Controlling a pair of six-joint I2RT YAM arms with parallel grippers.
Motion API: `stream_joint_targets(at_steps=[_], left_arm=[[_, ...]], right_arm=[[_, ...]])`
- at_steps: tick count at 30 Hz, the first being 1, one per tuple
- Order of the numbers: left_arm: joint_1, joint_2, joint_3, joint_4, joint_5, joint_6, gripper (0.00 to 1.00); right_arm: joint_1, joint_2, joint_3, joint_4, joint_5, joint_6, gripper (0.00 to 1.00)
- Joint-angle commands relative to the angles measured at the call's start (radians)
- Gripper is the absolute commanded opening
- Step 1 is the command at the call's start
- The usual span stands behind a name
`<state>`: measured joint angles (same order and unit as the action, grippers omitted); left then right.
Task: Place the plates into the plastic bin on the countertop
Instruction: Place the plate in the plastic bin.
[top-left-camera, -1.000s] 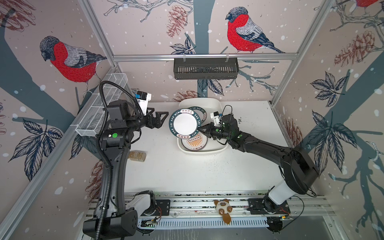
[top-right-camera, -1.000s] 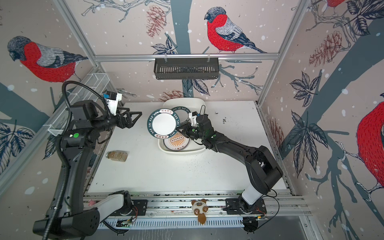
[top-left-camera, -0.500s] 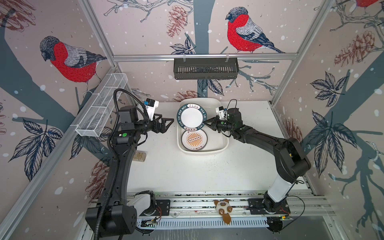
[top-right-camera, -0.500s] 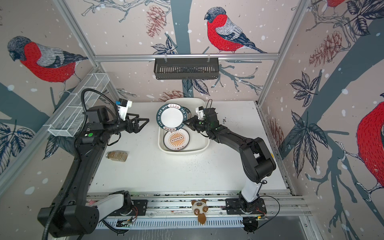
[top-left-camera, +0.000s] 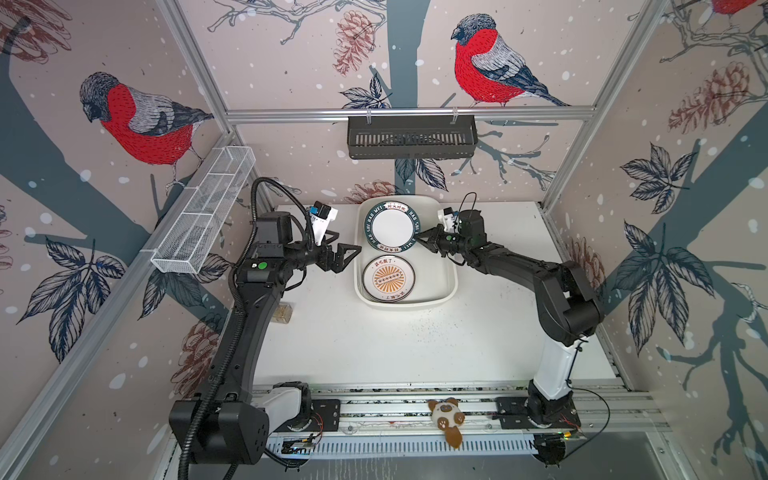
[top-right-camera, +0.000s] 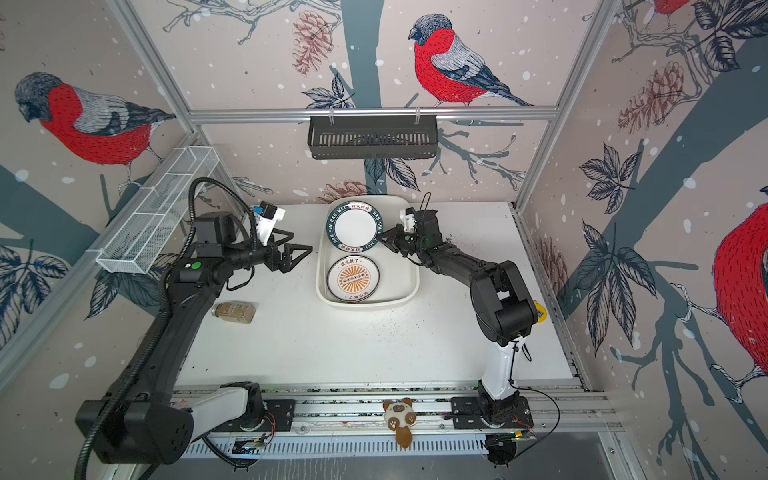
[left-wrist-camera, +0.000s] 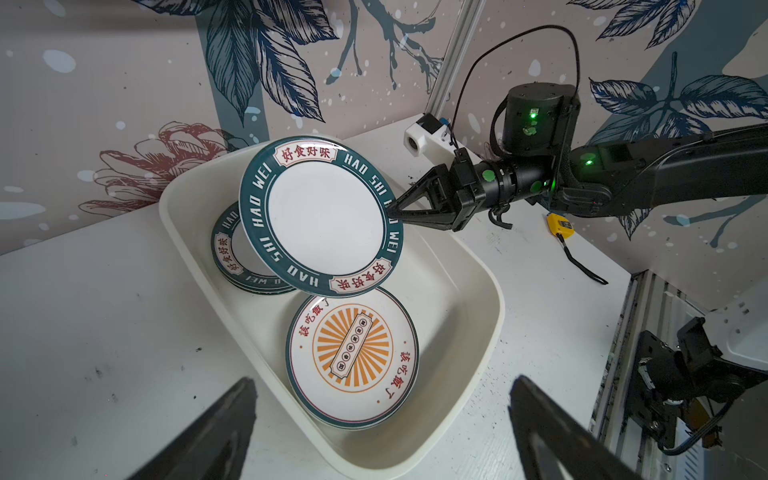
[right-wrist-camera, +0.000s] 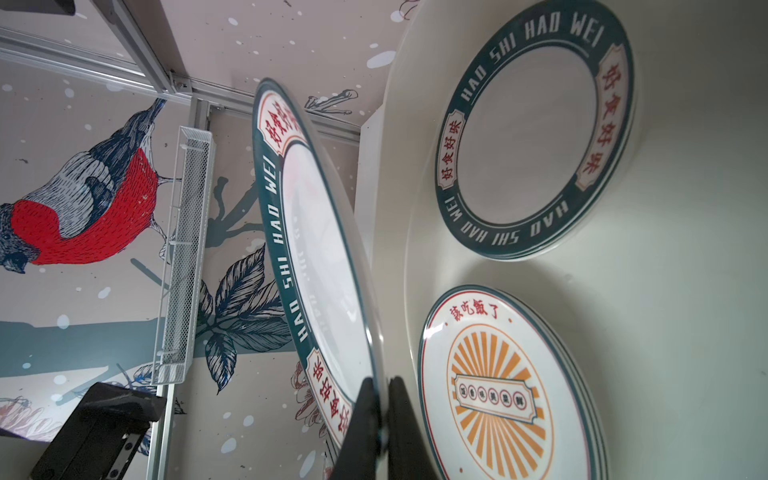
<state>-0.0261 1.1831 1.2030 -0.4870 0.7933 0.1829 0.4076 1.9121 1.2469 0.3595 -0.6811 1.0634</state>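
While right jaws pinch a green-rimmed plate (top-left-camera: 392, 226) over the plate-filled bin (top-left-camera: 434, 270), left jaws gape.

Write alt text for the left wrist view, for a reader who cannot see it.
The right fingers pinch the rim of a tilted green-rimmed plate above a white bin. Inside lie a stack of green-rimmed plates and sunburst plates; the left fingers stand open in the foreground.
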Motion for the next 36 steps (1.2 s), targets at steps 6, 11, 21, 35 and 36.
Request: stream_joint_targets(at_steps=[6,11,21,35,36], left_arm=[[-0.002,0.003,0.065,0.013,0.008,-0.074,0.94],[-0.002,0.02,0.099,0.007,0.009,-0.091,0.94],[-0.001,0.021,0.098,0.004,0.031,-0.097,0.94],[-0.002,0.024,0.146,-0.047,0.035,-0.115,0.93],[-0.001,0.023,0.15,-0.047,0.035,-0.115,0.93]], right_arm=[[-0.022,0.108,0.116,-0.046,0.027,-0.064,0.0],[-0.021,0.172,0.216,-0.157,0.087,-0.118,0.0],[-0.024,0.293,0.402,-0.298,0.134,-0.137,0.0],[-0.02,0.397,0.535,-0.38,0.143,-0.121,0.0],[-0.021,0.401,0.542,-0.381,0.142,-0.121,0.0]])
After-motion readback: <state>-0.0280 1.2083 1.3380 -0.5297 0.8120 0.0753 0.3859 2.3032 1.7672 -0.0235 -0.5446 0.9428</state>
